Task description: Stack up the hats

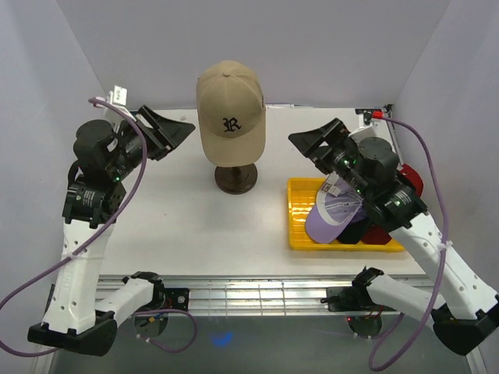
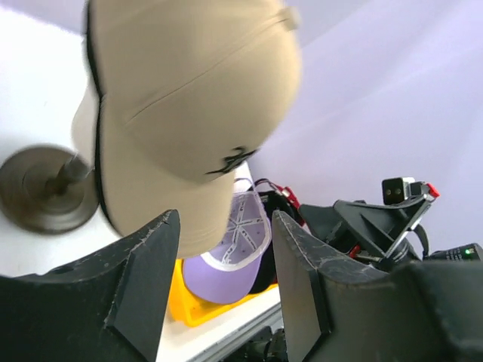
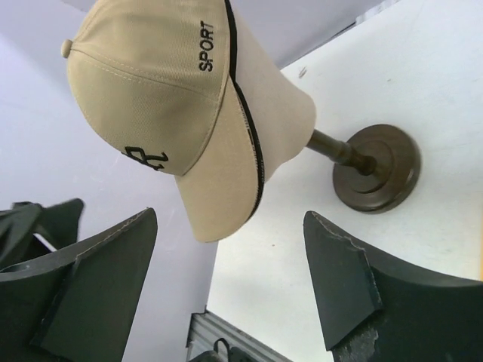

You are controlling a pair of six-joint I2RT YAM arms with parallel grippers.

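At the near right of the white bench (image 1: 195, 226) a yellow tray (image 1: 299, 234) holds a heap of hats: the lavender cap (image 1: 331, 220) lies on top with its pale inside showing in the left wrist view, a black cap (image 1: 355, 232) sits under its near-right edge, and a red cap (image 1: 412, 181) shows behind the right arm (image 1: 437, 249), which crosses above the tray and hides much of the heap (how many hats lie there cannot be told). Farther in, at the middle of the bench, a dark round-footed stand (image 1: 235, 179) carries the tan cap (image 1: 230, 109), upright, its brim towards the near edge and a black letter on its front; the right wrist view shows the word SPORT stitched on its side. Nothing lies on the bench between the stand and either arm. The left arm (image 1: 82, 257) rises from its base at the near left, bends at the elbow and turns its wrist inward, so the left fingers (image 1: 173, 128) point at the tan cap from the left, well apart from it. The right arm mirrors this from the near right, with the right fingers (image 1: 316, 144) aimed at the cap from the other side, raised above the far corner of the tray. The right fingers stand wide apart, the left ones only part open, and both pairs hold nothing; each wrist view shows the tan cap framed in the gap, untouched.
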